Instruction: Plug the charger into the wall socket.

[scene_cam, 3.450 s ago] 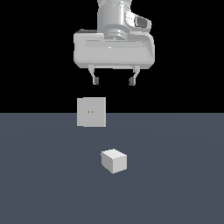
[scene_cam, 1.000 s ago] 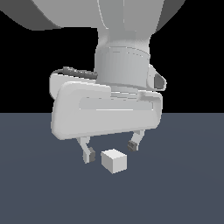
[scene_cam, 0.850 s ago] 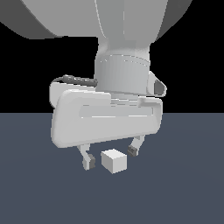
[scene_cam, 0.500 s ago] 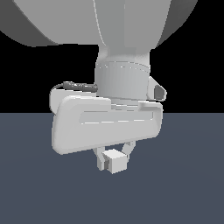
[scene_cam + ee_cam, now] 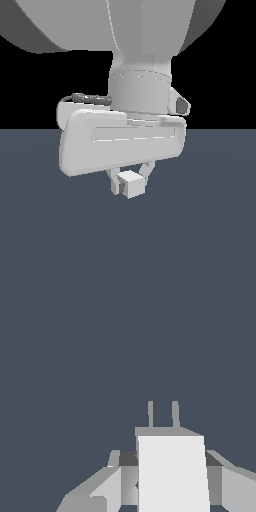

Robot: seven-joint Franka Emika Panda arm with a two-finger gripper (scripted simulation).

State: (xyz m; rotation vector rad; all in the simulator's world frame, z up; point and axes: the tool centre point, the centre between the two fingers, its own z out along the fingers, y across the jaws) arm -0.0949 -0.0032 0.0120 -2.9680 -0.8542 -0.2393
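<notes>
Gripping charger (image 5: 131,183): gripper (image 5: 131,181) clamped on both its sides, prongs (image 5: 163,414) facing outward. Lift it straight off bench (image 5: 215,200), keep prongs level; socket not visible.

The arm's pale grey hand body fills the middle of the exterior view, low over the dark slate-blue table (image 5: 40,220). Beneath it the gripper (image 5: 131,181) has its jaws closed against the sides of the charger (image 5: 132,184), a small off-white cube. Whether the cube touches the table cannot be told.
</notes>
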